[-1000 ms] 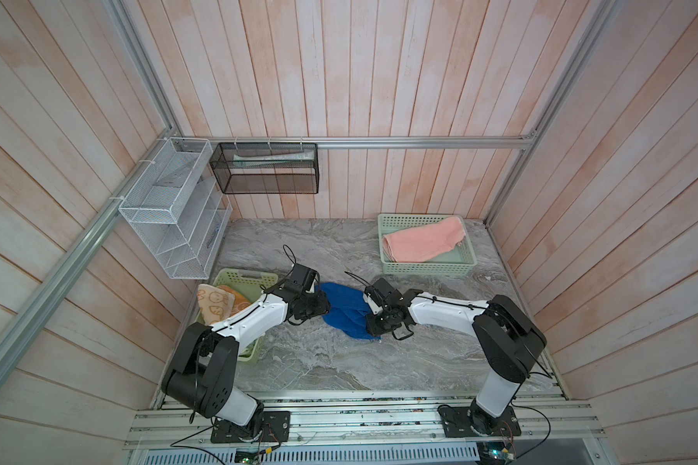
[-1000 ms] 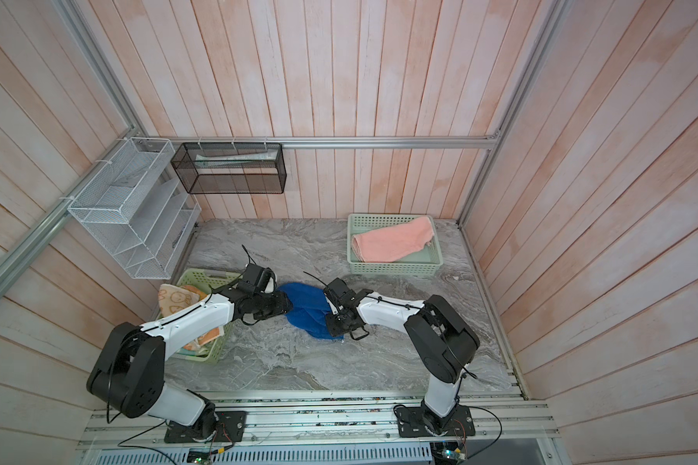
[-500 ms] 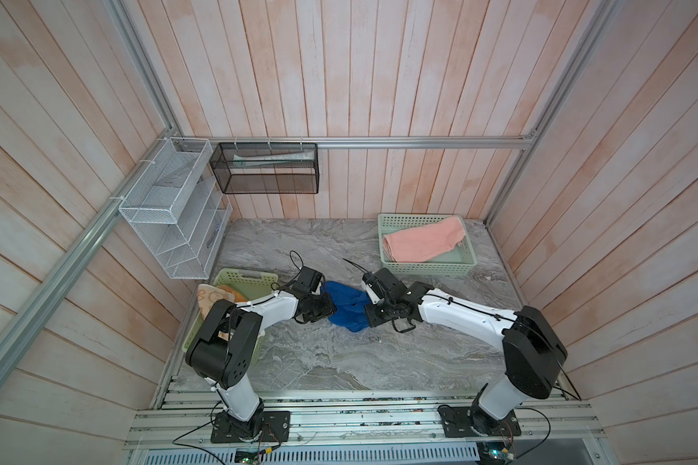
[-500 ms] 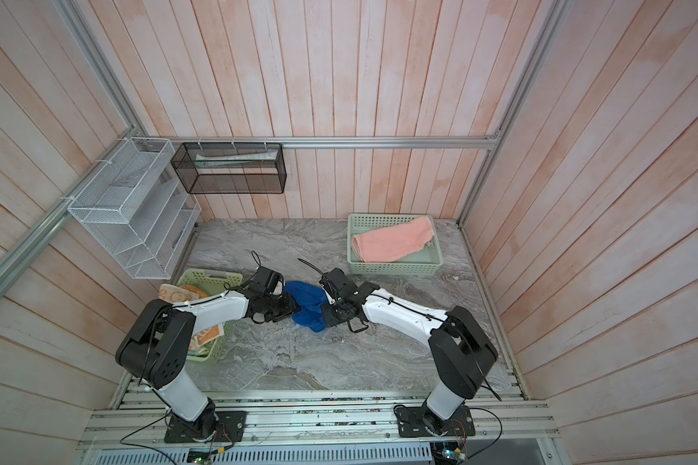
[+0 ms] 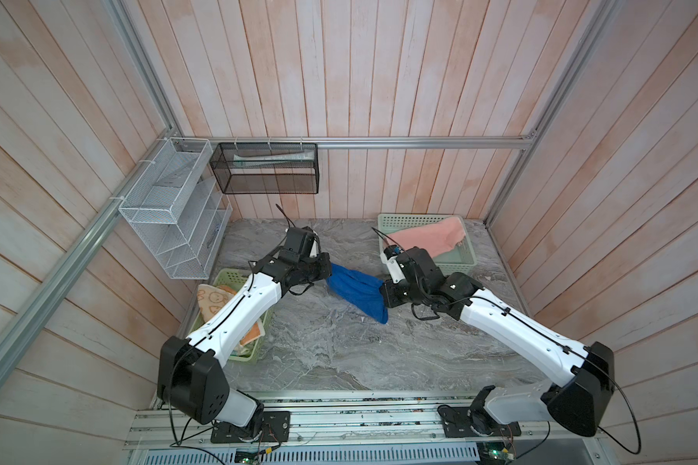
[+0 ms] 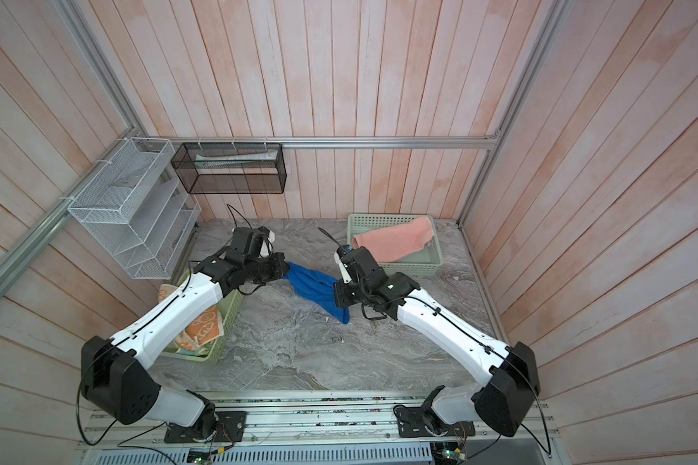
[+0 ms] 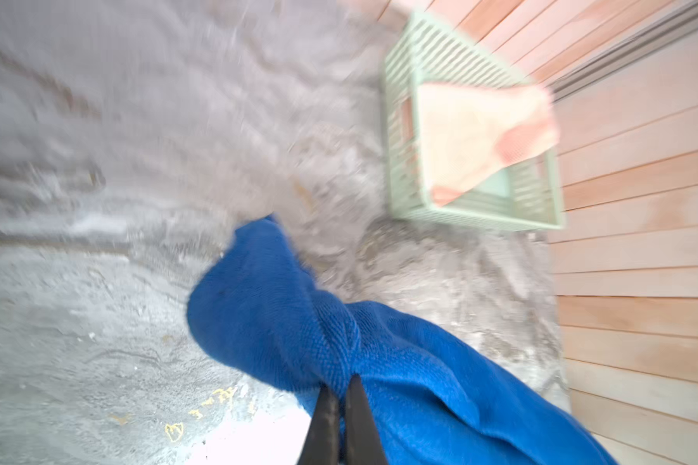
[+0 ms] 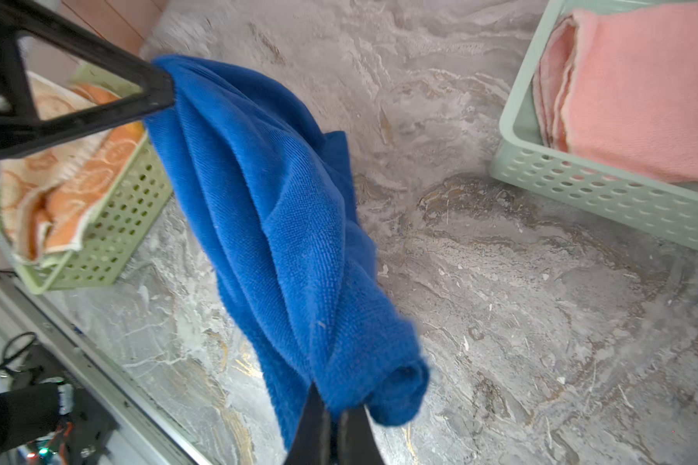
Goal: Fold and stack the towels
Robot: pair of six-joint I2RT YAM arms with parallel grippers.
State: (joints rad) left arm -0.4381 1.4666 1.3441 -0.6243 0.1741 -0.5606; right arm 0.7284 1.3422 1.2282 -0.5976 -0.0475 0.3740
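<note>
A royal blue terry towel (image 5: 355, 290) hangs bunched between the two grippers over the middle of the grey marbled tabletop (image 5: 331, 354). The left gripper (image 5: 327, 270) is clenched on the towel's left end; in the left wrist view its black fingertips (image 7: 355, 392) pinch a ridge of the blue cloth (image 7: 299, 322). The right gripper (image 5: 383, 296) is clamped on the right end, slightly nearer than the left one; in the right wrist view its fingers (image 8: 315, 414) close on a rolled fold of the towel (image 8: 279, 221), with the left gripper (image 8: 166, 92) biting the opposite end. The cloth sags between them, and one corner droops below the right gripper toward the near side. I cannot tell whether that corner touches the tabletop.

At the far right, a plain pink terry towel (image 5: 428, 240) lies folded in a pale green perforated plastic basket (image 5: 458, 266), with one end over the rim. At the near left, an orange-and-cream patterned terry towel sits crumpled in a yellow-green perforated plastic basket (image 5: 230, 277), partly hidden under the left arm. A white wire mesh rack (image 5: 170, 213) hangs on the left wall, with a black mesh wall basket (image 5: 264, 181) on the far wall beside it.
</note>
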